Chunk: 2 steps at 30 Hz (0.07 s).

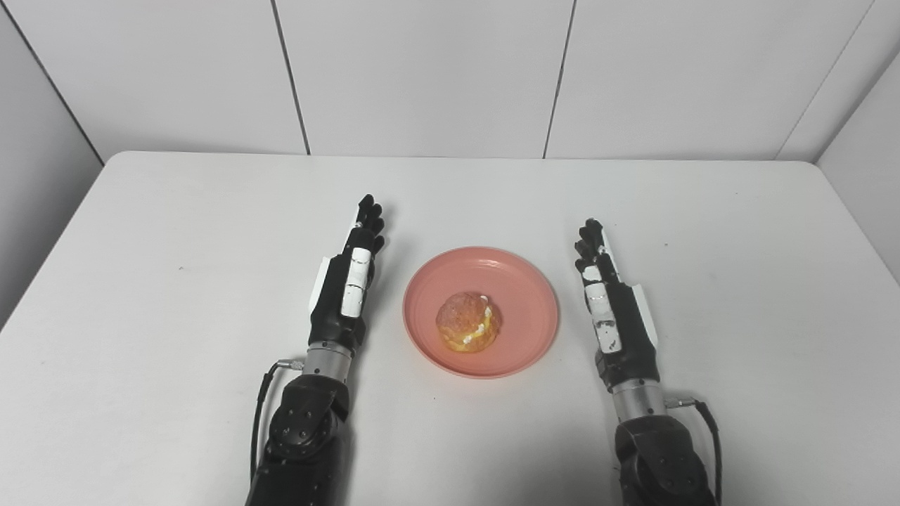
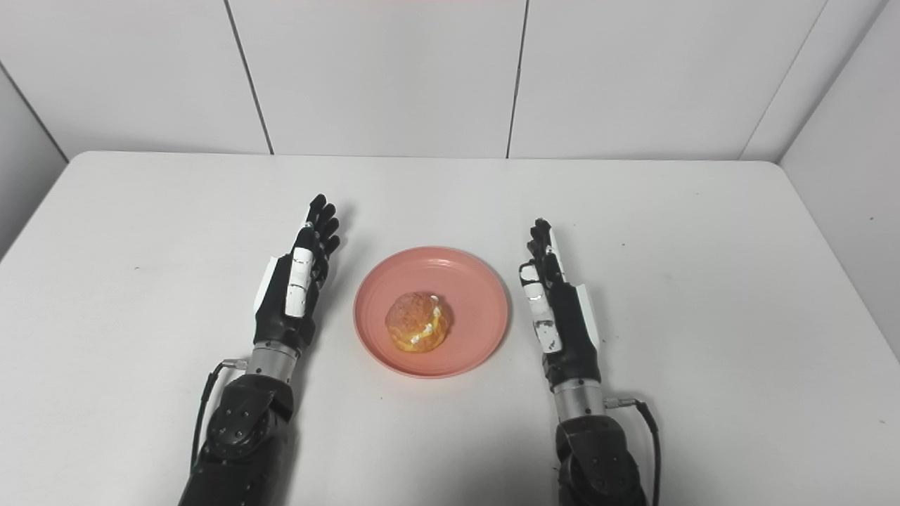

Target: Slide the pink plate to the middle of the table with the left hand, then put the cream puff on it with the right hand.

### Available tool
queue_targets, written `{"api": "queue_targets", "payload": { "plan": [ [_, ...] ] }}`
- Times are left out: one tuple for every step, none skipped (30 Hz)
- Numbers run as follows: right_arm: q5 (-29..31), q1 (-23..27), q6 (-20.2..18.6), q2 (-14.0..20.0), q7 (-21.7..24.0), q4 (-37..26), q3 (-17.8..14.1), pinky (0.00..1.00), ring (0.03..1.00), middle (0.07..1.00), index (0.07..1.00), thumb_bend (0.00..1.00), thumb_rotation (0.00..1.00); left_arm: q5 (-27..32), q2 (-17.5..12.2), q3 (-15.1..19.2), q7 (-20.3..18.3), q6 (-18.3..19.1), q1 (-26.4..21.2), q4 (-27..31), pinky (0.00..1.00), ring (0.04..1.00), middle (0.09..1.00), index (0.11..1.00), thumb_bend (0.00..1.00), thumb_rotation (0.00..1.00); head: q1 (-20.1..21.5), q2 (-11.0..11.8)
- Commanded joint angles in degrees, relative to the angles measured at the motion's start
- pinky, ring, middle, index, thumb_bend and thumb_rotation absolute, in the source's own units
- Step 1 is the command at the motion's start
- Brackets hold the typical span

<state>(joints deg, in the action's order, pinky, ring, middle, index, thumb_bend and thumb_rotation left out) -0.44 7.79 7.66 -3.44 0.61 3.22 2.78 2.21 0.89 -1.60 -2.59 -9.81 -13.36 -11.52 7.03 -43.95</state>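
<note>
The pink plate (image 1: 524, 281) lies flat near the middle of the white table. The cream puff (image 1: 467, 322), golden with white cream, sits on it slightly front of centre. My left hand (image 1: 350, 277) rests open on the table just left of the plate, fingers stretched forward, holding nothing. My right hand (image 1: 610, 300) rests open just right of the plate, fingers stretched forward, holding nothing. Neither hand touches the plate. The same shows in the right eye view: plate (image 2: 478, 281), puff (image 2: 418, 322), left hand (image 2: 297, 275), right hand (image 2: 557, 302).
The white table (image 1: 176, 232) has rounded far corners and is enclosed by white panel walls (image 1: 422, 70) at the back and sides.
</note>
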Motion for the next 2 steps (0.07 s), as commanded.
{"api": "queue_targets", "payload": {
  "plan": [
    [1.35,0.71,-0.80,-0.44,0.55,-2.07,-0.13,1.00,1.000,1.000,1.000,0.59,0.96,-0.24,-0.50,0.21,0.04,0.13,2.89,-1.37,1.00,1.000,1.000,1.000,0.77,1.00,-0.01,-0.08],
    [2.29,0.75,-0.91,-0.44,0.93,-1.88,-0.16,1.00,1.000,1.000,1.000,0.59,0.96,-0.40,-0.43,0.14,0.10,0.31,2.91,-1.12,1.00,1.000,1.000,1.000,0.77,1.00,-0.36,-0.06]
  ]
}}
